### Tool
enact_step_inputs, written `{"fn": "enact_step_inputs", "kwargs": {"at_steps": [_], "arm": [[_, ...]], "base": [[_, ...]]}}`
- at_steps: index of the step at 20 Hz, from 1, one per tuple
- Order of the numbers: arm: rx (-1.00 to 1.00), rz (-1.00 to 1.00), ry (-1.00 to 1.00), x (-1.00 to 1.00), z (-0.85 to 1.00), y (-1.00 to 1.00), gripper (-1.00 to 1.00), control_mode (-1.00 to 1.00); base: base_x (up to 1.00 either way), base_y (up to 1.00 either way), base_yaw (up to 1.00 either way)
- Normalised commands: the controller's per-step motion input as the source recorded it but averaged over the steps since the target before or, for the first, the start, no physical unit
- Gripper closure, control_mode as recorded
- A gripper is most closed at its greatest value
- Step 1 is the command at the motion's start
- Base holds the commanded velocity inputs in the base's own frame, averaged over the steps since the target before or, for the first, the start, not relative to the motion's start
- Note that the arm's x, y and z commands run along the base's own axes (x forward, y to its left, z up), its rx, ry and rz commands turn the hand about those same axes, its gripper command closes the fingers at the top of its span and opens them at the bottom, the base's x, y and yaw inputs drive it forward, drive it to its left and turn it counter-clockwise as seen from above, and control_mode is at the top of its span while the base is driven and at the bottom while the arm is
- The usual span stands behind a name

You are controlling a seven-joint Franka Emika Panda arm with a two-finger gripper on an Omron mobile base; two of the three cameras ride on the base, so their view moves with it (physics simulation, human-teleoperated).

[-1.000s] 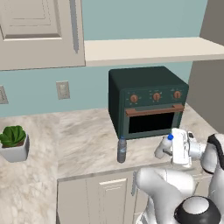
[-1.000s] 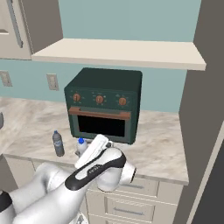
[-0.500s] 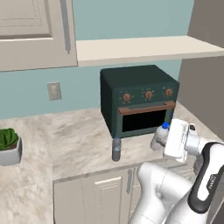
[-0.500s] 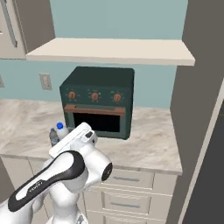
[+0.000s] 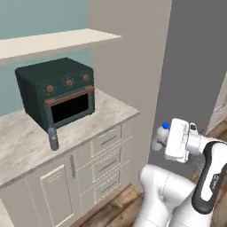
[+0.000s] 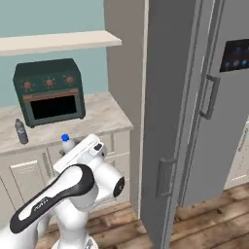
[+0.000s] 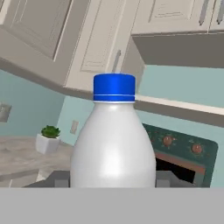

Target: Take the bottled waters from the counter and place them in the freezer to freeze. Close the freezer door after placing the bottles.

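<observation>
**What my arm looks like on the feeds**

I see a glossy white arm (image 5: 166,190) built from fat, rounded links. On both base views a dark grey curved band runs along one link, with small pale lettering I can't read. A round dark grey cap covers a joint (image 6: 118,186) in the right base view. The hand (image 5: 178,140) is a flat white block with rounded corners, faintly ribbed, with a small dark fitting at its top edge.
</observation>
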Motion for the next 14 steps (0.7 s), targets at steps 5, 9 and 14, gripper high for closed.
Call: {"fn": "enact_step_inputs", "kwargs": {"at_steps": [5, 9, 14], "arm": [[0.00, 0.00, 0.00, 0.00, 0.00, 0.00, 1.00, 1.00], [0.00, 0.00, 0.00, 0.00, 0.00, 0.00, 1.00, 1.00], [0.00, 0.00, 0.00, 0.00, 0.00, 0.00, 1.00, 1.00]], "base": [[-0.76, -0.31, -0.72], [-0.28, -0.99, -0.52], [0.62, -1.00, -0.12]]}}
